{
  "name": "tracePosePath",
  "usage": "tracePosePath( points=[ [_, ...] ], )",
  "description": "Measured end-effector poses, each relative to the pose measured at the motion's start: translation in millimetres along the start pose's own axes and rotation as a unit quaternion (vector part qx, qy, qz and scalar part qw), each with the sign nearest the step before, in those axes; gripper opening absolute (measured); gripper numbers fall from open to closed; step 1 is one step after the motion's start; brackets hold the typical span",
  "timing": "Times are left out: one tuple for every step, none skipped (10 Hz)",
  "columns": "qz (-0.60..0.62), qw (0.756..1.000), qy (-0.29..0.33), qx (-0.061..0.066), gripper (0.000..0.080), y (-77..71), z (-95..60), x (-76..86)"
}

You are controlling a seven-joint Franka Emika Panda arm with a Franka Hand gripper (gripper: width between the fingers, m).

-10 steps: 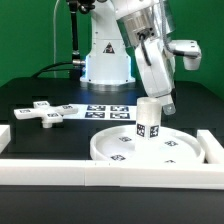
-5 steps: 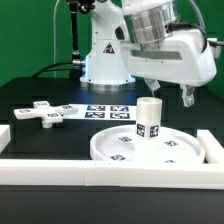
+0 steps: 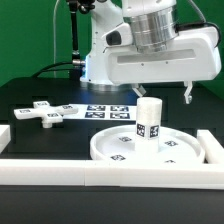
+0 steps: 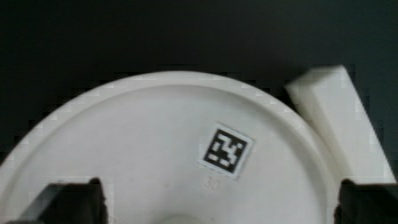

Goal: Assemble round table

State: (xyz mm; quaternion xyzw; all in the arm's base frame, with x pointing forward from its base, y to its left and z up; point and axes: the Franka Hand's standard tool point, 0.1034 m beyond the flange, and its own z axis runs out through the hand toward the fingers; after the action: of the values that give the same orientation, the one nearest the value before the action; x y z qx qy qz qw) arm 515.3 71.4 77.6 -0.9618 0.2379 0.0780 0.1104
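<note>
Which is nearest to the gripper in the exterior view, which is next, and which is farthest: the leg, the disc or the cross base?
1. The leg: upright, just below the open gripper.
2. The disc: under the leg, lower down.
3. The cross base: far off, at the exterior view's left.

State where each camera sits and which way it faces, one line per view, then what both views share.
Exterior view: off the arm, low behind the near white border rail, facing the robot's base across the table. It shows the arm, wrist and open claw, plus the short white cylindrical leg.
Wrist view: on the wrist, looking down past the claw's dark fingertips.
Shared: the large white rimmed round plastic disc and probably the white side rail beside it.
</note>
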Motion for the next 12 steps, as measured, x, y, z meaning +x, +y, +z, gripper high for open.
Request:
tracePosePath(
  points=[
    [-0.065,0.998,-0.003,-0.001,0.0649,13.9,-0.9,-4.3],
    [-0.075,0.997,-0.004,0.001,0.0649,31.6,-4.4,-3.8],
    [-0.083,0.997,-0.002,0.003,0.0649,56.8,-11.2,1.7],
    [-0.088,0.996,0.003,0.005,0.0649,83.8,-18.3,13.7],
    [-0.074,0.997,0.007,0.005,0.0649,103.6,-22.2,23.0],
    [-0.069,0.998,0.005,0.004,0.0649,94.8,-19.6,19.2],
    [-0.076,0.997,0.003,0.005,0.0649,90.6,-17.9,17.1],
    [-0.074,0.997,0.004,0.005,0.0649,92.5,-18.2,17.8],
    [-0.074,0.997,0.003,0.005,0.0649,92.4,-17.9,17.7],
    [-0.063,0.998,0.008,0.002,0.0649,93.2,-18.0,19.3],
    [-0.029,0.999,0.029,-0.018,0.0649,99.8,-18.3,24.7],
    [-0.014,0.999,0.03,-0.032,0.0649,112.1,-17.4,24.2]
  ],
)
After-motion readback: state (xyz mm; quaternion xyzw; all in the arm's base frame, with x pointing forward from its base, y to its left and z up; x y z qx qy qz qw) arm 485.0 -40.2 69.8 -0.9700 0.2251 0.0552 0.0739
